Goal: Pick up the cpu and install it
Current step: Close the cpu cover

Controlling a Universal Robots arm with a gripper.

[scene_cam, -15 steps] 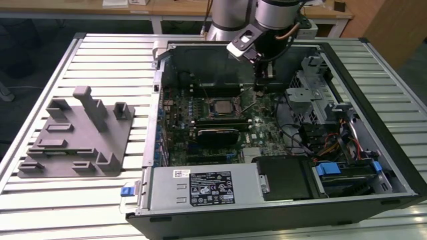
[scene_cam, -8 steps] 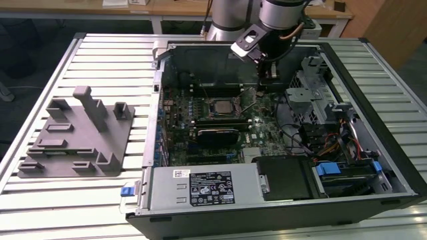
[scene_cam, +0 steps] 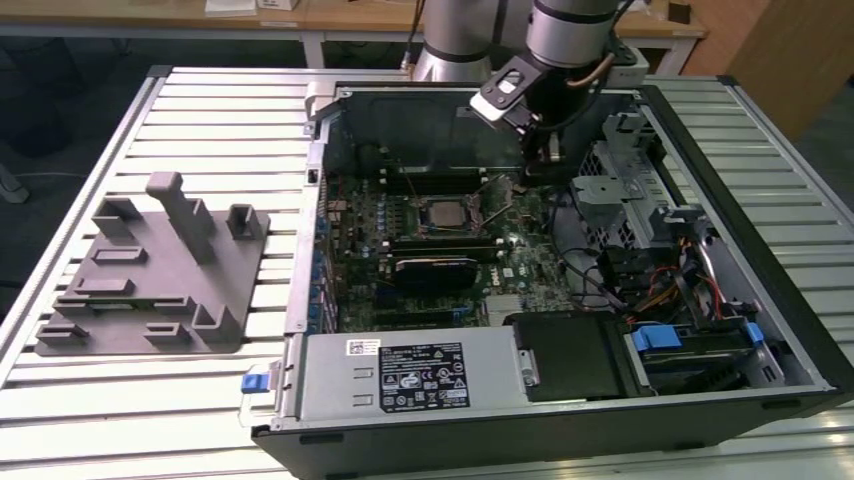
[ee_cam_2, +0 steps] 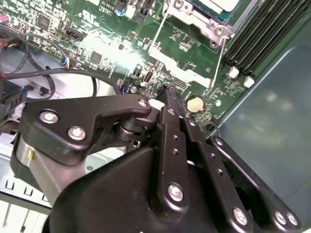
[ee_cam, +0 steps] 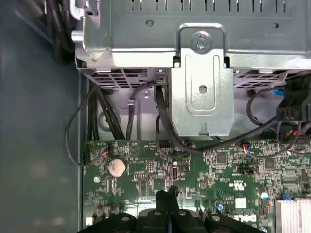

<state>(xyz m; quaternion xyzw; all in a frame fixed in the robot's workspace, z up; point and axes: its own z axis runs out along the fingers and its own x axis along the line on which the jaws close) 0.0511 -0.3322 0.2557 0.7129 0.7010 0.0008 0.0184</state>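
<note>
The gripper [ee_cam: 167,195] had its two black fingers pressed together tip to tip, with nothing between them. In both wrist views the tips [ee_cam_2: 167,93] hung just above the green motherboard [ee_cam: 209,170], near a round coin battery [ee_cam: 116,167]. In the exterior view the gripper [scene_cam: 538,172] sat low inside the open computer case [scene_cam: 747,330], a short way to the exterior view's right of the socket [scene_cam: 467,229].

The cpu [scene_cam: 441,213] lay flat inside that socket, its silvery top facing up, apart from the fingers. In the second wrist view its pale plate [ee_cam_2: 219,4] showed within the socket's metal frame [ee_cam_2: 192,19], with memory slots [ee_cam_2: 257,34] just beside it. A grey holder block [scene_cam: 154,270] stood on the slatted table [scene_cam: 200,420], well away from the socket, outside the case on the exterior view's left.
</note>
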